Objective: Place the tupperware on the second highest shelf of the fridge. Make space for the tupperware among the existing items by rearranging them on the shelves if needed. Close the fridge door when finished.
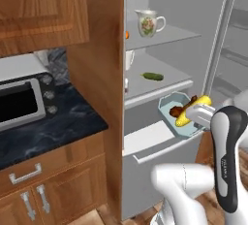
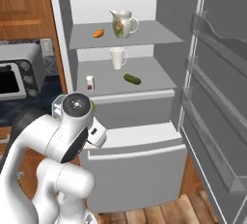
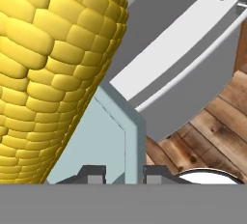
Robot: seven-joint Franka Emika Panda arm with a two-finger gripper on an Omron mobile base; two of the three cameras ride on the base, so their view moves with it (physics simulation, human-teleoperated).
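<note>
One tupperware (image 1: pixel 180 114) with corn (image 1: pixel 193 112) inside was held by its rim wall between the gripper (image 3: pixel 124 174) fingers, in front of the open fridge (image 2: pixel 164 73) just below the second shelf (image 1: pixel 160 86), cucumber (image 1: pixel 152 76) and mug (image 2: pixel 117 57) on that shelf, jug (image 1: pixel 149 23) above.

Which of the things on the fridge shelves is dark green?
The cucumber, lying on the second highest shelf. The jug, mug and bottle are whitish; the vegetable is orange.

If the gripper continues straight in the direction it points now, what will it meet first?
Likely the fridge's lower drawer. The gripper grips the rim of the tupperware holding corn, and the drawer front lies beyond it; depth is unclear.
</note>
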